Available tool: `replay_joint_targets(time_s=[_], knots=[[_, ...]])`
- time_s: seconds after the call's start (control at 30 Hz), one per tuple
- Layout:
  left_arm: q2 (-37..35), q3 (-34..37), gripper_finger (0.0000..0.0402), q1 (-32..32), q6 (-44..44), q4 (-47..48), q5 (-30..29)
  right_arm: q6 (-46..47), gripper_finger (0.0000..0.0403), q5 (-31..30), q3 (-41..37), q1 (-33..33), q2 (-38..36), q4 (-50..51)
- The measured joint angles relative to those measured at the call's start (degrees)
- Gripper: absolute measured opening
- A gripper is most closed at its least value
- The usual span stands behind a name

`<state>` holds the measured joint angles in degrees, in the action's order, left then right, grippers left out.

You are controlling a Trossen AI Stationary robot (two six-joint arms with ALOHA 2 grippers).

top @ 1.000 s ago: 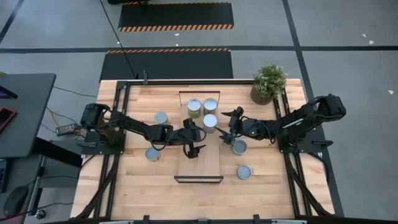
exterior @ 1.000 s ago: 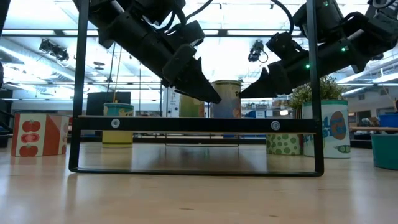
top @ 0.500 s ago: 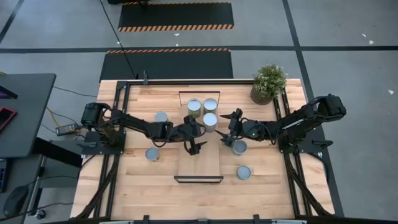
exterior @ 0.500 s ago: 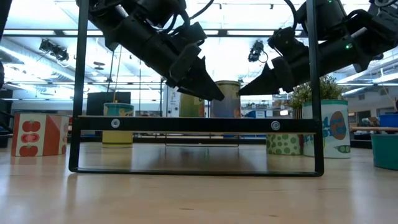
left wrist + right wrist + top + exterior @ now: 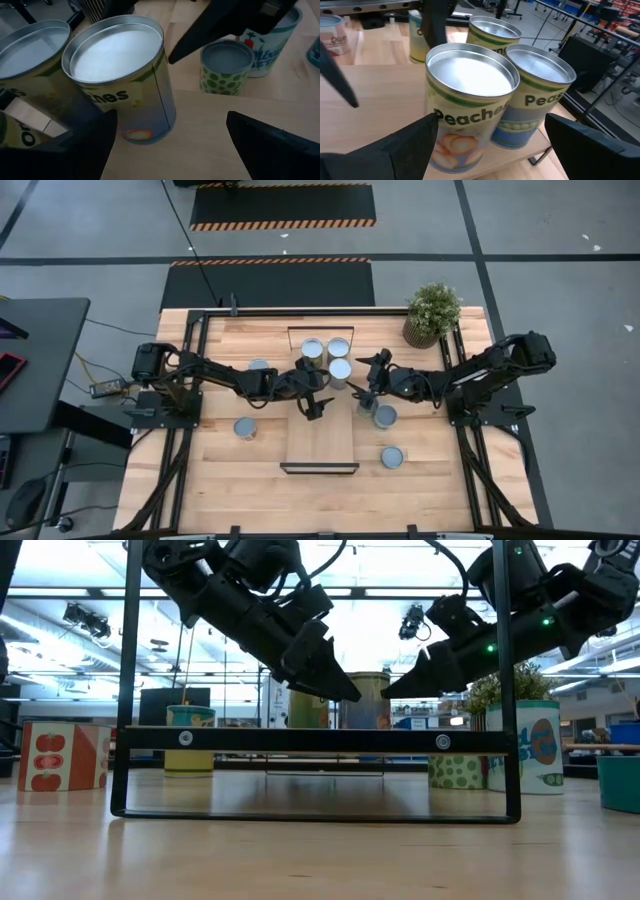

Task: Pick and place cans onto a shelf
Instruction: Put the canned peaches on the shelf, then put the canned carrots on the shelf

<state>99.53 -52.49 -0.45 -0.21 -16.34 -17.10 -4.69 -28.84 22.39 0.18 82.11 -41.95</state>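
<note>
Since earlier frame we see left hand point(image 5: 318, 406) shifted toward three cans point(image 5: 339, 369) standing on shelf point(image 5: 322, 442). Both hands released, empty; right hand point(image 5: 363, 400) just beside front can. Other cans on desk point(image 5: 220, 480).

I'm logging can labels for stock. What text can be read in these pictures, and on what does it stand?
"Peaches": front shiny-topped can with peach picture.
"Peas": shiny-topped can with peas picture beside it.
"hes", partial: cream-sided can.
Lettering on the white can behind the green-dotted can: too blurred to read.
</note>
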Motion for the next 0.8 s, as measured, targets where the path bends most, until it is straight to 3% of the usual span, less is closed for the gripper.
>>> replay_joint_targets(time_s=[0.47, 0.63, 0.8], knots=[[-1.1, 0.0, 0.038, -1.3, 1.4, 0.6, 0.1, 0.0, 0.0375, 0.0, 0.0, -1.1, 0.0, 0.0], [-3.6, 0.0, 0.038, -3.9, 0.3, 7.7, 3.0, 0.2, 0.0375, 0.0, 0.0, 0.4, -0.2, 0.1], [-8.2, 0.1, 0.038, -6.1, -3.3, 21.0, 3.6, 0.2, 0.0375, -0.3, 0.0, 2.9, -0.6, 0.1]])
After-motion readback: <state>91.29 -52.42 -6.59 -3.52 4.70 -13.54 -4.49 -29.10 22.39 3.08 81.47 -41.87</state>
